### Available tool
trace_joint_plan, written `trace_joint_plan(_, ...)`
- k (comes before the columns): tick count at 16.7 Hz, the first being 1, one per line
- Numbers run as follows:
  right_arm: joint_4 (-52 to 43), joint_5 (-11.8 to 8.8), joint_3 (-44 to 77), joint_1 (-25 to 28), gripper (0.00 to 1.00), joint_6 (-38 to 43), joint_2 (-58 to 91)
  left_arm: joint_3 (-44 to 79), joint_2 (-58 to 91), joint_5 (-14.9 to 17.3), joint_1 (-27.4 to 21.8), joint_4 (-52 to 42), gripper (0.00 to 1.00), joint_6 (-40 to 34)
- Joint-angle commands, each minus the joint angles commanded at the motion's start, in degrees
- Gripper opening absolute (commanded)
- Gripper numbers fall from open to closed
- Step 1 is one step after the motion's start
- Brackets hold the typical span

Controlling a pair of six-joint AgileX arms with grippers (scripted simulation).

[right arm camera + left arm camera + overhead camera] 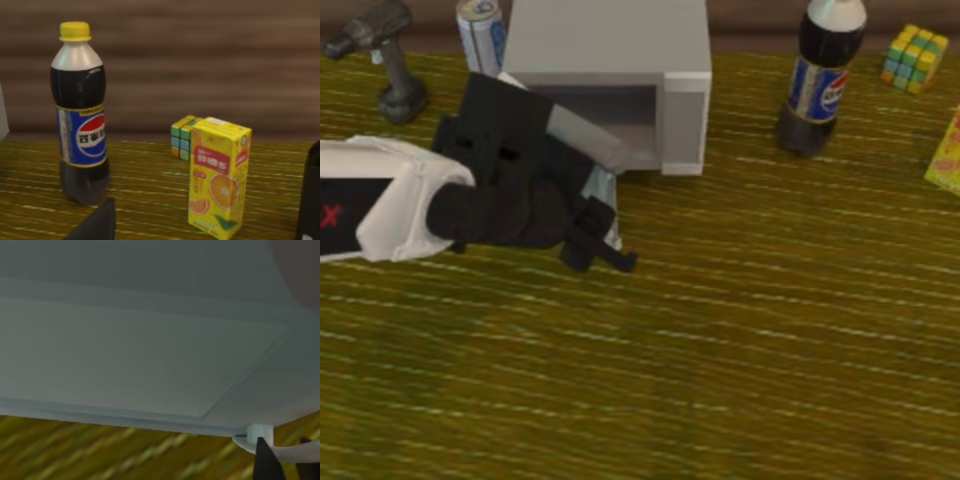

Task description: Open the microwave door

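Pale grey microwave (620,45), olive-yellow streaked table (720,350), blue-labelled dark cola bottle (82,130), yellow orange-printed juice carton (217,175), multicoloured puzzle cube (914,58).

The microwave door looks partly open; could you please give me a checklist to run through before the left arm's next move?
1. Microwave door swung out from the microwave, cavity showing: ok.
2. Left gripper at the door's free edge: ok.
3. Jaws clamped on the edge strip: cannot tell.
4. Table in front bare for more swing: ok.
5. Cola bottle away from the door's path: ok.
6. Right gripper position: cannot tell, out of top view.

Microwave door (140,355) above table (100,450)
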Motion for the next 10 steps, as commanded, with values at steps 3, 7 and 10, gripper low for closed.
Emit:
trace_joint_plan(3,0.0,0.0,0.0,0.0,1.0,0.0,0.0,0.0,0.0,0.0,0.0,0.0,0.0,0.0)
trace_joint_plan(7,0.0,0.0,0.0,0.0,1.0,0.0,0.0,0.0,0.0,0.0,0.0,0.0,0.0,0.0)
trace_joint_plan(10,0.0,0.0,0.0,0.0,1.0,0.0,0.0,0.0,0.0,0.4,-0.4,0.0,0.0,-0.3)
